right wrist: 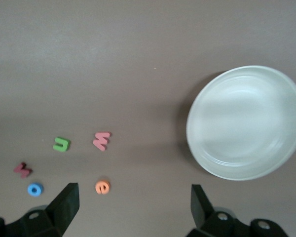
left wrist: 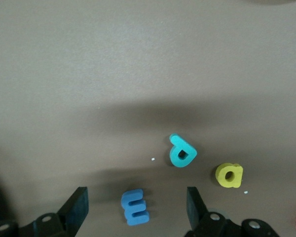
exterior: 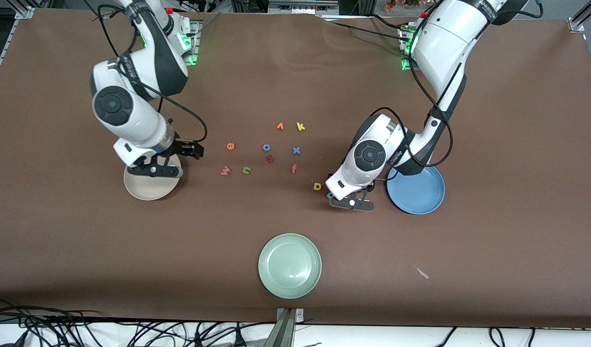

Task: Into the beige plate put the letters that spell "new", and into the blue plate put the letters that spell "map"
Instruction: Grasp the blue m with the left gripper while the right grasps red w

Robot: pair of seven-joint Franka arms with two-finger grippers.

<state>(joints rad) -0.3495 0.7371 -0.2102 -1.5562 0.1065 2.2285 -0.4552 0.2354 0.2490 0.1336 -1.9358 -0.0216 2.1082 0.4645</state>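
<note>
While the table was read as a clock face from the front camera, the beige plate (exterior: 148, 192) sat at about nine o'clock, holding no letters, and the right gripper (exterior: 154, 169) hung over its twelve o'clock rim, released, its fingers (right wrist: 66, 202) spread wide with nothing between them. Toward the centre lay the pink w (exterior: 225, 170), with the orange e (exterior: 230, 146) at its twelve o'clock and the green n (exterior: 246, 169) just beside it at three o'clock, all three on the brown table (exterior: 492, 144). Next came a dark red letter (exterior: 270, 158), a blue o (exterior: 267, 147), an orange v (exterior: 280, 126), a yellow k (exterior: 300, 126), a blue x (exterior: 296, 150) and a pink f (exterior: 294, 168). A pale green plate (exterior: 265, 265) rested at six o'clock. The yellow a (exterior: 317, 186) and the teal p (exterior: 330, 195) lay near each other, not touching, at about four o'clock from the centre. The left gripper (exterior: 351, 203) was low over the table beside them, its fingers (left wrist: 78, 205) apart on either side of the blue m (left wrist: 135, 207), neither one touching it. The blue plate (exterior: 423, 200) sat at three o'clock, with no letters in it.
</note>
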